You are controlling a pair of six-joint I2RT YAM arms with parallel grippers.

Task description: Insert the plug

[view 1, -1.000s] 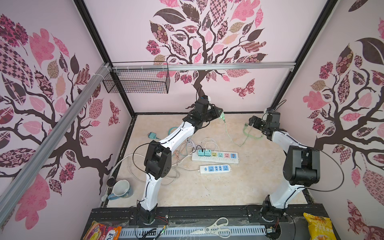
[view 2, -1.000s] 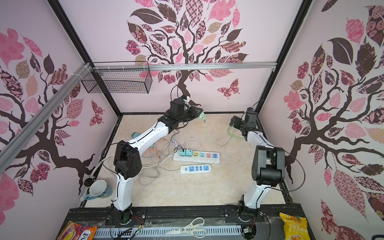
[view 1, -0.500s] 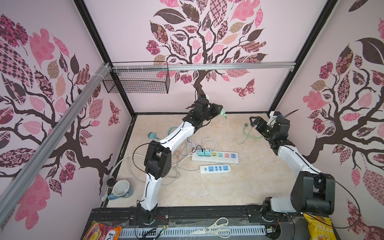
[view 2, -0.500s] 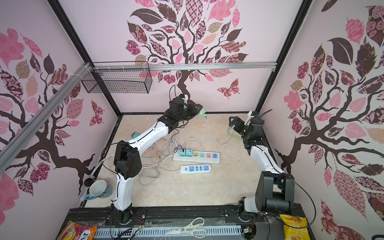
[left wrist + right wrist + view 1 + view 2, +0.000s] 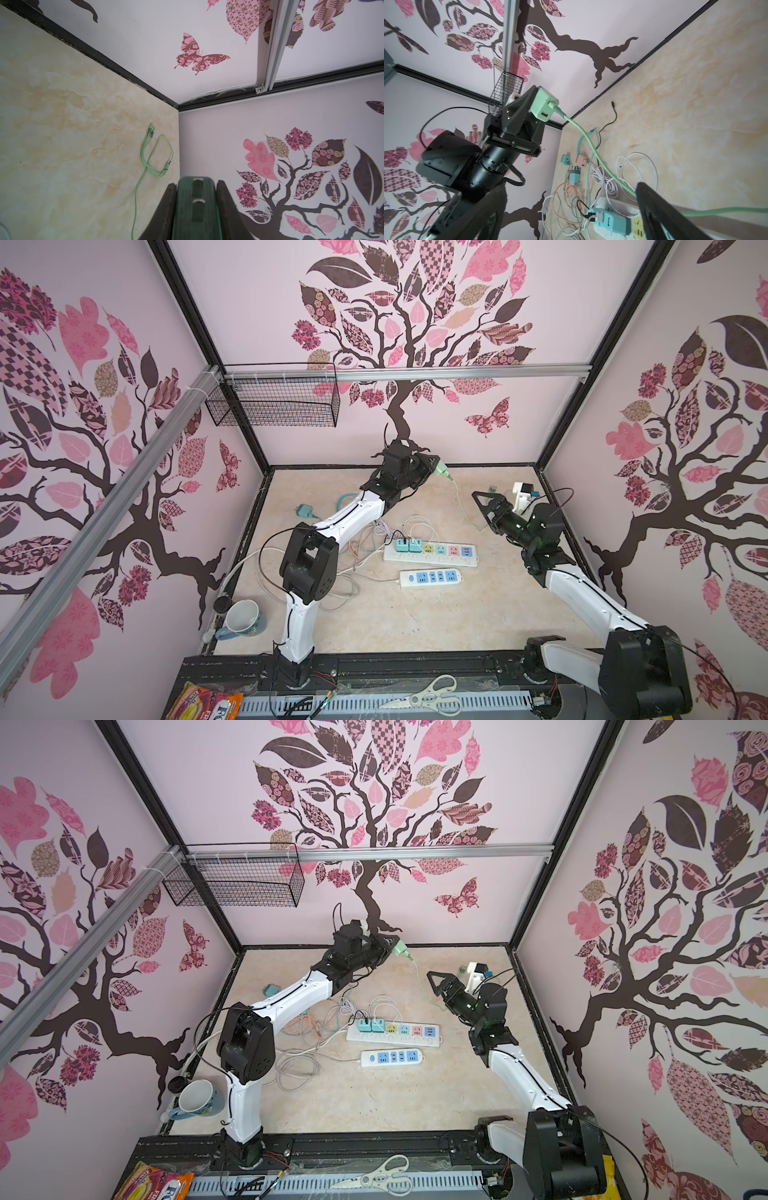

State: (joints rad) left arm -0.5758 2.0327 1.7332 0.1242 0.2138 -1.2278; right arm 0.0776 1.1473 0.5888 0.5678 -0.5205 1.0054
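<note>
Pink tree-patterned walls (image 5: 561,290) are surrounding a beige tabletop (image 5: 415,622). In both top views the left gripper (image 5: 434,464) is clenching the green plug (image 5: 441,469) aloft by the back wall (image 5: 332,443) (not inserted), well apart from the power strip (image 5: 432,554); the right gripper (image 5: 482,508) is gaping empty, held higher than earlier. Both wrist views are confirming that grip.

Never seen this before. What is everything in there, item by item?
mint-green cube charger plug: one, green, held aloft at back
green cable: one, green, plug to floor
long white power strip: one, white, mid-floor
teal cube adapters: two, teal, in long strip
short white power strip: one, white, just in front
ceramic mug: one, white-blue, front-left corner
scissors: one, white-handled, front edge
wire basket: one, black, back rail
loose cables: several, white/orange/teal, beside strips
left claw: one, black, shut on the plug
right claw: one, black, open, empty
</note>
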